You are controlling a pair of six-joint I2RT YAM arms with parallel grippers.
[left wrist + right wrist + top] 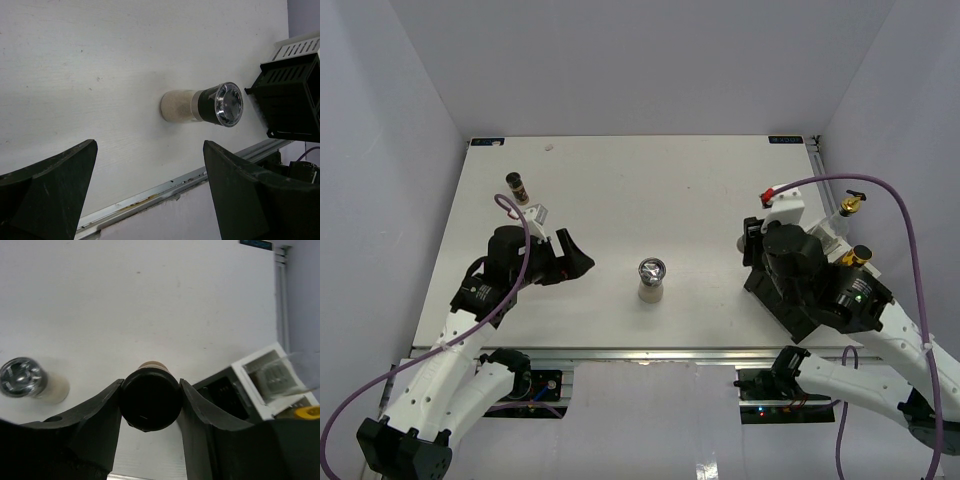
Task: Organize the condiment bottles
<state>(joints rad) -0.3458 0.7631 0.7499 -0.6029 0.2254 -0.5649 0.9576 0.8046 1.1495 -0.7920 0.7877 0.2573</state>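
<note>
Now gripping small black-capped jar (pixel 150 402) in right pincer (pixel 150 390) just beside rack (pixel 216 386), left pincer (pixel 150 150) wide open facing shaker (pixel 202 106) on tabletop (pixel 100 60); may clip rack wall and tip jar if lowered off-centre.

chrome-topped shaker (pixel 652 278) stands upright mid-table. dark jar (pixel 516 186) stands upright at far left. capped jar (pixel 150 402) sits clamped in right gripper (pixel 150 385). gold-spout bottle (pixel 849 206) stands at far right.
</note>
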